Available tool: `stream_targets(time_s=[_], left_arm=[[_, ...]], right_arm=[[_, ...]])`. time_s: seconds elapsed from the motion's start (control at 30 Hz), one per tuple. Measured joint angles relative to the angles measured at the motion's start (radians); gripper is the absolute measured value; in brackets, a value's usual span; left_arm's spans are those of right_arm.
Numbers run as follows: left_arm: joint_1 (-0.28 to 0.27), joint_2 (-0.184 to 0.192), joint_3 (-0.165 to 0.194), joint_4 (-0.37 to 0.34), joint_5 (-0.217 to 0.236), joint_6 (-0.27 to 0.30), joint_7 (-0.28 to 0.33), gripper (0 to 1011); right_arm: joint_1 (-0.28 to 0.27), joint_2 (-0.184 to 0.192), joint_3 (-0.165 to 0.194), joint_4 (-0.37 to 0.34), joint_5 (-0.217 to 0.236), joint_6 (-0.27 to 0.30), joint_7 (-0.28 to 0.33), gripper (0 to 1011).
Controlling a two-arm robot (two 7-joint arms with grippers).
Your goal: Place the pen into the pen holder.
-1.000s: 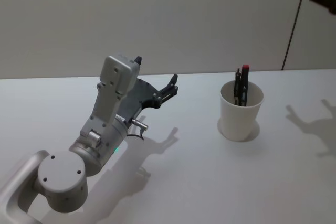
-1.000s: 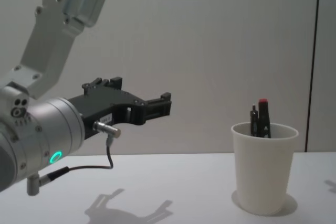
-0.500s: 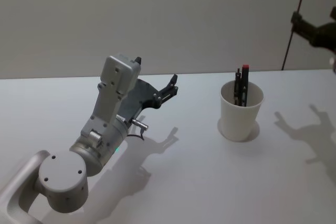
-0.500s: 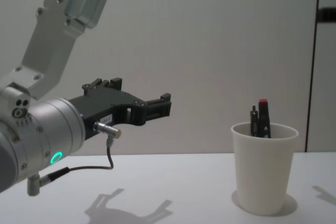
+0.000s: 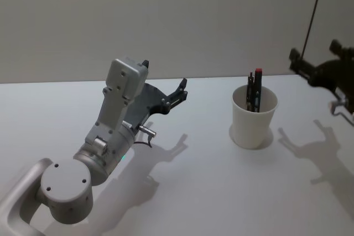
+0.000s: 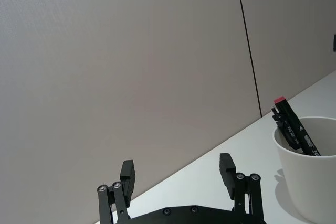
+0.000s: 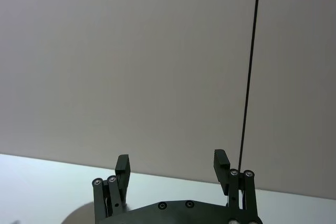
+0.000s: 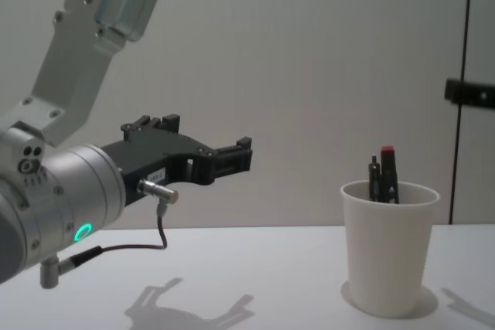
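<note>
The pen holder (image 5: 253,119), a white paper cup, stands on the white table (image 5: 210,192) right of centre. A dark pen with a red cap (image 5: 257,88) stands in it beside another dark pen. From the side, the same pen (image 8: 387,171) pokes above the cup (image 8: 390,249). My left gripper (image 5: 166,81) hovers open and empty, well left of the cup. In the left wrist view its fingers (image 6: 127,174) are spread wide, and the cup (image 6: 310,182) lies off to one side. My right gripper (image 5: 315,52) hangs open and empty above the table, right of the cup.
A plain grey wall (image 5: 166,20) with a dark vertical seam (image 5: 312,15) rises behind the table. The right gripper (image 7: 171,165) faces that wall. In the chest view the right gripper (image 8: 472,93) juts in at the right edge, above the cup's rim.
My right gripper has come down and leftward from the upper right corner toward the cup, and its shadow has slid closer to the cup. The left arm, cup and pens have not moved.
</note>
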State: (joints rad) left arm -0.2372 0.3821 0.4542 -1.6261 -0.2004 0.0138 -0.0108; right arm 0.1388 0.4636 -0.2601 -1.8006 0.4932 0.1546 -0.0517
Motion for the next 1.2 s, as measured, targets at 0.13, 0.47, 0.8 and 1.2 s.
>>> stream_targets(time_s=[0.13,0.47,0.8,1.2], left_arm=[[0.0,0.0,0.0,0.0,0.0,0.0,0.0,1001],[0.0,0.0,0.0,0.0,0.0,0.0,0.0,1001],[0.0,0.0,0.0,0.0,0.0,0.0,0.0,1001],[0.0,0.0,0.0,0.0,0.0,0.0,0.0,1001]], right_arm=[[-0.037,-0.031,0.009,0.008,-0.05,-0.03,0.029,1001],[-0.127,-0.105,0.029,0.029,-0.17,-0.1,0.098,1001],[-0.153,-0.126,0.036,0.035,-0.205,-0.12,0.118,1001],[-0.153,-0.126,0.035,0.035,-0.206,-0.121,0.119,1001]])
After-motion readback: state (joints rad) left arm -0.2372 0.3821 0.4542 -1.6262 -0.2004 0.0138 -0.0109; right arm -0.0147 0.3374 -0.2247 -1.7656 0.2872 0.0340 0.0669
